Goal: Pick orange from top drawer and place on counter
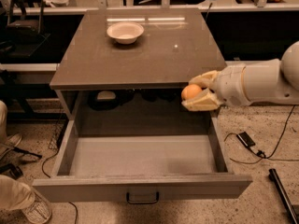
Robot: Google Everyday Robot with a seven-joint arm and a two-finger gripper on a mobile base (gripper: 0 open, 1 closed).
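Observation:
The orange [190, 92] is small, round and smooth, held between the pale fingers of my gripper [196, 92]. The gripper is shut on it and comes in from the right on a white arm. It holds the orange in the air above the right rear of the open top drawer [140, 155], just in front of the counter's front edge. The drawer is wide and grey, its floor bare, with a small dark handle [142, 199] on its front. The counter [140, 55] is a glossy grey-brown square top above the drawer.
A shallow white bowl [125, 31] stands on the counter at the back left. A person's legs and shoe [28, 204] are at the lower left. Cables and a small black box [245, 139] lie on the floor at right. Dark items sit in the cabinet behind the drawer.

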